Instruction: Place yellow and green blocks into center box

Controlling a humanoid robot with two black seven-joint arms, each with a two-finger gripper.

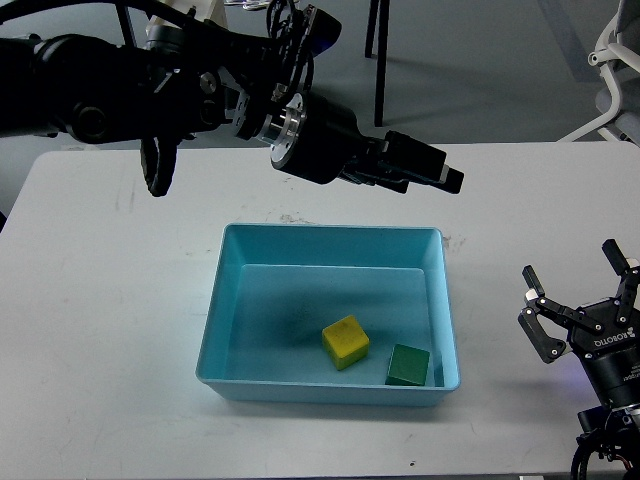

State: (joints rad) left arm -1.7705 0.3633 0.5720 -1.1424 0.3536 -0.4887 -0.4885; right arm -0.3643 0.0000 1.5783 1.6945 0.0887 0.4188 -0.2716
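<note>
A yellow block (346, 341) and a green block (408, 365) lie apart on the floor of the light blue box (215, 330) at the table's middle, the green one near the front right corner. My left gripper (450, 173) is raised above and behind the box's far right corner, pointing right, empty; I cannot tell whether it is open or closed. My right gripper (580, 300) is open and empty at the lower right, well above the table.
The white table (110, 330) bears only the box. Behind its far edge stand a white crate (165, 30), black stand legs and, at the far right, an office chair (615, 50).
</note>
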